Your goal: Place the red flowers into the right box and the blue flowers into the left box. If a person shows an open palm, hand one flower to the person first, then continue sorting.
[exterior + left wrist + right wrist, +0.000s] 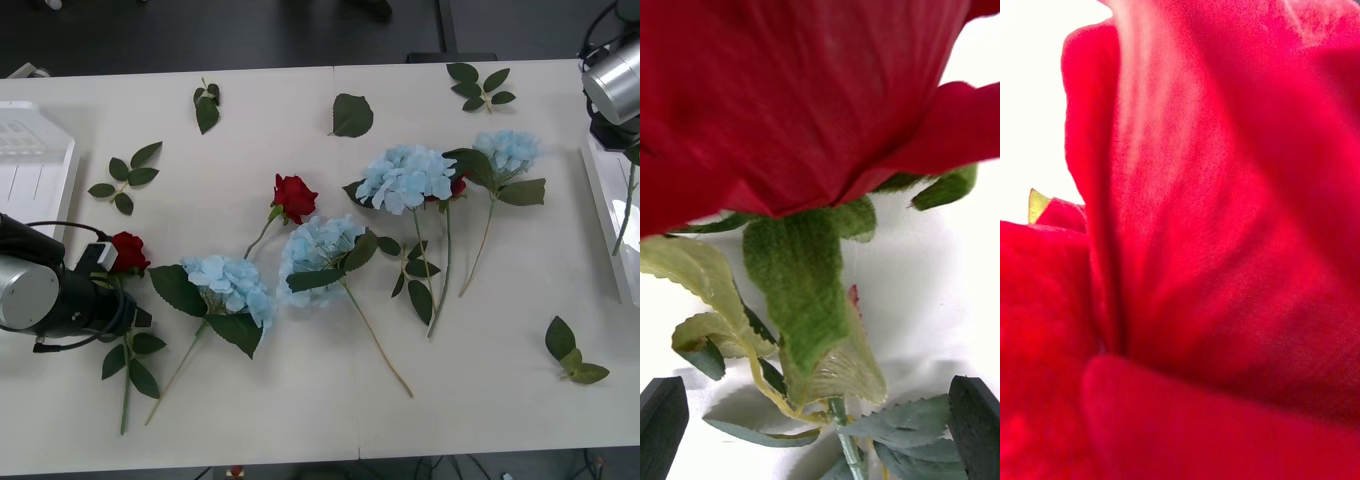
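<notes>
Counter: pale matte counter (300, 420) with a seam down the middle, dark floor behind.
Left box: white plastic left box (30, 165) with a ribbed, slatted bottom and rounded rim, at the counter's left edge.
Right box: shallow white right box (607, 215) with a raised rim, at the right edge; a thin green stem (627, 210) hangs over it.
Blue flowers: four blue flowers, fluffy clustered pale heads on long stems with broad leaves. One (232, 285) lies left of centre, one (318, 255) in the middle, one (405, 177) right of centre, one (506, 150) farther right.
Red flowers: tight, smooth-petalled buds. One (294, 195) lies free at centre; another (457, 187) is mostly hidden under a blue head; a third (127, 252) lies at the left arm.
Loose sprigs: green leaf sprigs (125, 175) scattered over the counter.
Left pincer: left pincer (820, 427) low over the counter, arm reaching in from the left; black fingers (661, 420) set wide, straddling the stem below the red bud (790, 97), not touching it.
Right pincer: right arm (612, 85) raised over the right box. Its wrist camera is pressed against red petals (1195, 262); probably holding that flower, fingers shut.
</notes>
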Action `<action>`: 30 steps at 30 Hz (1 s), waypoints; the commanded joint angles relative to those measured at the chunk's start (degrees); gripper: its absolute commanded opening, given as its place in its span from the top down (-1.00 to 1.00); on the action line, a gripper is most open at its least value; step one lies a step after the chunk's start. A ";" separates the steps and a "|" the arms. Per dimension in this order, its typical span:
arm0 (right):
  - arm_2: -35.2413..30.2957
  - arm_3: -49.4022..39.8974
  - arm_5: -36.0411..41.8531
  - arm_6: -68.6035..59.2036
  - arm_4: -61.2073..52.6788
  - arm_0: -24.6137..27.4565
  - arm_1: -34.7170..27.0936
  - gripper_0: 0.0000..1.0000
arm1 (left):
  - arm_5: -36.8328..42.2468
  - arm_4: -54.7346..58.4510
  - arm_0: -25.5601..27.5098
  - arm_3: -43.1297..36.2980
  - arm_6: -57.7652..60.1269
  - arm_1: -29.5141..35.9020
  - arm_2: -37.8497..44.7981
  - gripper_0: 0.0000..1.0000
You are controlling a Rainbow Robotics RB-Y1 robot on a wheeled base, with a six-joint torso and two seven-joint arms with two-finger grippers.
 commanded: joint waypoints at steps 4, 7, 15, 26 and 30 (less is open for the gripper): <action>-1.77 15.64 -12.68 5.08 7.66 -4.00 0.38 1.00 | -0.93 -2.17 -2.02 0.00 -2.22 -0.61 -1.93 -1.00; -1.68 20.74 -16.72 4.73 11.79 -4.17 1.79 1.00 | -0.85 -2.70 -2.02 0.00 -2.30 -0.61 -2.11 -0.90; -1.41 25.31 -17.87 5.17 17.68 -4.17 2.93 1.00 | -0.93 -3.58 -2.02 0.00 -1.87 -1.23 -2.20 1.00; 3.07 28.74 -18.92 5.17 17.85 -4.17 4.42 0.47 | -0.85 -4.90 -1.93 0.26 -1.95 -1.14 -2.20 1.00; 3.07 28.92 -18.92 5.61 17.76 -4.17 4.33 0.17 | -0.85 -4.72 -1.93 0.09 -2.04 -1.14 -2.02 1.00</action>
